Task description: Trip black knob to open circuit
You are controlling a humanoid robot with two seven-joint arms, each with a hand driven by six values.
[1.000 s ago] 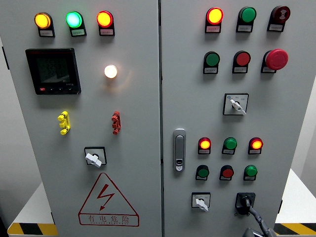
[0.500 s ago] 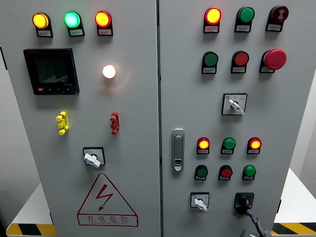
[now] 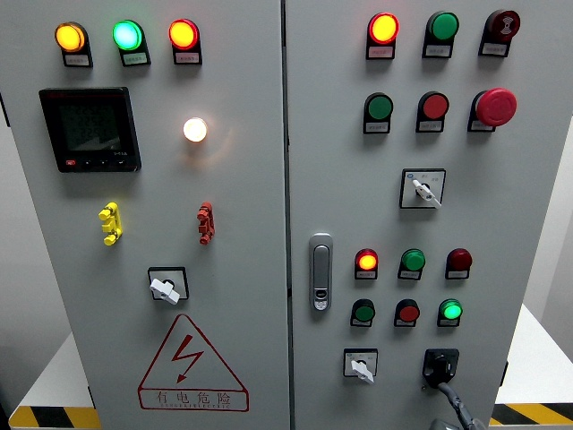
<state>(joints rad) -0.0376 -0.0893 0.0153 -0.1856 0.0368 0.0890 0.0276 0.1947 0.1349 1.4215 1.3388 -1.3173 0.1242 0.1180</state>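
black knob (image 3: 440, 366) lower rt, white selector (image 3: 360, 365) beside, right hand (image 3: 452, 414) below, grip unclear

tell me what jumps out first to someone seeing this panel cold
The lit indicator lamps draw the eye: an amber lamp, a green lamp and a red lamp in a row at the left door's top, with a glowing white lamp below them. On the right door, the big red mushroom button stands out at upper right. At the bottom right, a robot hand reaches up to the black knob.
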